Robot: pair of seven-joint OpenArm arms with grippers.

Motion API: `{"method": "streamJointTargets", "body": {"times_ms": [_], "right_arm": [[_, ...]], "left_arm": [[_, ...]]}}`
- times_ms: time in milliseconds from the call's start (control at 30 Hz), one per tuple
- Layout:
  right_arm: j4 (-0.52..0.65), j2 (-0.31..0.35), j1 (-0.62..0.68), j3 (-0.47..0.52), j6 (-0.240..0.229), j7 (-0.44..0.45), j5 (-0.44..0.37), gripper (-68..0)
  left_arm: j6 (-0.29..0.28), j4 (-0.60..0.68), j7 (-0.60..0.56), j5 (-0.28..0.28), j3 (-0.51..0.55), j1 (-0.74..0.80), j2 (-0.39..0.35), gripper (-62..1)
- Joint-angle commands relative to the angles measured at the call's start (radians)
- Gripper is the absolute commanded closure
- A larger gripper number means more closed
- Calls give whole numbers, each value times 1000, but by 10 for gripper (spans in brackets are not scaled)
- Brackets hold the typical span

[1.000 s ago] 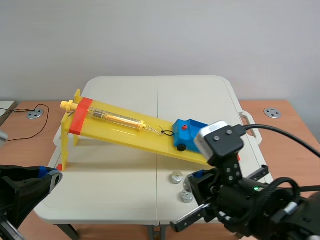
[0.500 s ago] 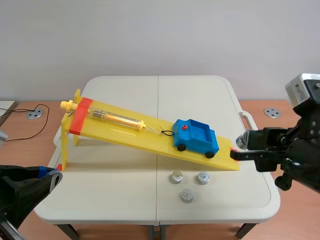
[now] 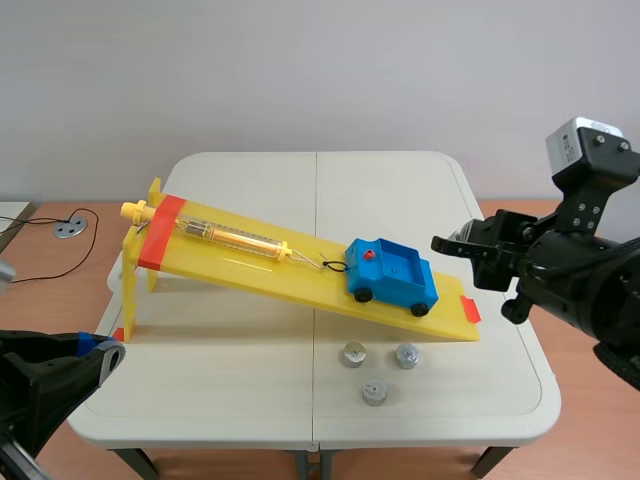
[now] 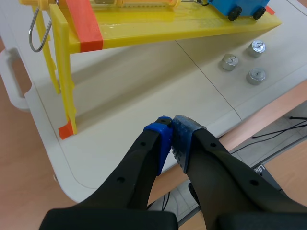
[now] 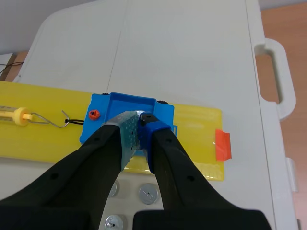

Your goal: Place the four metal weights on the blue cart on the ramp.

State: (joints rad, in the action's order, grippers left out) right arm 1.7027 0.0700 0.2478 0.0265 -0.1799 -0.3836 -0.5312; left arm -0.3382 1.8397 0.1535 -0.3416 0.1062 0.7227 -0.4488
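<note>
Scene view: the yellow ramp [image 3: 250,262] slopes down to the right across the white table [image 3: 380,190]. The blue cart [image 3: 392,272] is parked near the ramp's low right end, tethered by a hook to the spring scale [image 3: 235,238] further up. Three weights [image 3: 352,354] lie on the table just near of that end. The right gripper [image 3: 450,243] hangs just right of the cart with its fingers narrow. The left gripper [image 3: 100,350] sits low at the near left corner.

Left wrist view: the left gripper's [image 4: 171,125] pads meet on nothing, over the table's near edge and well apart from the three weights (this arm looks idle).

Right wrist view: the right gripper [image 5: 140,120] is shut on nothing. With only three on the table, I do not see the fourth weight. The gripper is still to the right of the cart's [image 5: 124,103] open bed, and what shows of the bed holds no weight.

The step in hand seems to be the first pick-up. At the drop-off, lower the weight inside the bed's walls before letting go, and do it gently, since the cart stands on wheels on a slope and only the hook holds it.

This view best shows the right gripper's empty pads. The scene view and the left wrist view both give a clear count of the three waiting weights.
</note>
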Motion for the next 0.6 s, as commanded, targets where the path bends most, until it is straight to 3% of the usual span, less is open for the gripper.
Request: {"method": "streamJointTargets", "body": {"times_ms": [0, 133, 233, 367, 567], "right_arm": [[43, 1, -98, -20, -30, 137, -48, -6], [-30, -21, -155, -20, -36, 138, -49, -6], [-82, -31, -196, -20, -80, 138, -49, -6], [-130, -35, -238, -21, -84, 139, -49, -6], [-209, -51, -306, -21, -126, 139, -50, -6]], "left_arm": [[-24, 72, -100, -55, 16, 6, 19, -28], [-24, 72, -99, -55, 16, 6, 19, -28], [-24, 72, -99, -55, 16, 6, 19, -28], [-24, 72, -99, -55, 16, 6, 19, -28], [-24, 72, -99, -55, 16, 6, 19, -28]]}}
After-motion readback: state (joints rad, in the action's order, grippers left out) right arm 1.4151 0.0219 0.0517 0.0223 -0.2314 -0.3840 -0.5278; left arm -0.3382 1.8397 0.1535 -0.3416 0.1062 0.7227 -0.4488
